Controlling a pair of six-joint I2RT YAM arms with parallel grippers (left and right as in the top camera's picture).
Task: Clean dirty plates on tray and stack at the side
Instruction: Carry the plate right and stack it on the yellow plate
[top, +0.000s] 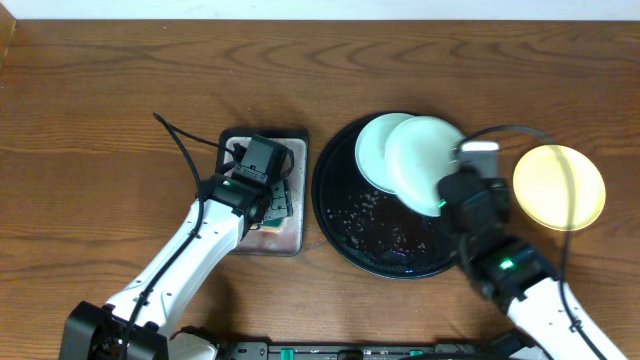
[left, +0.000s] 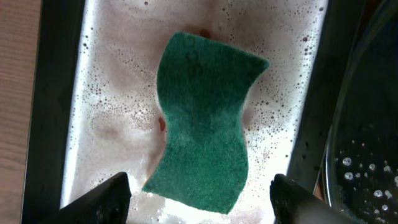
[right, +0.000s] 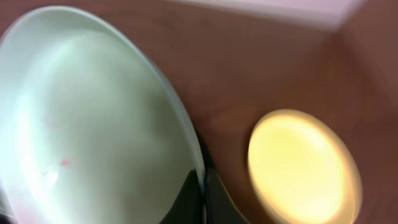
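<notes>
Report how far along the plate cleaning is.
Done: the yellow plate lies off the tray, on the table at the right, and looks clean. In hand: the right pincer is shut on the rim of a mint plate, tilted over the tray; a red speck shows on it. The left pincer hangs open above the sponge. Left: the second mint plate on the tray, then stacking both.

We see bare table (top: 120, 80) far left; rt arm (top: 480, 215) w/ green plate (top: 425, 160) blocks tray (top: 335, 215) rt side, yellow plate (top: 559, 187) beyond.
</notes>
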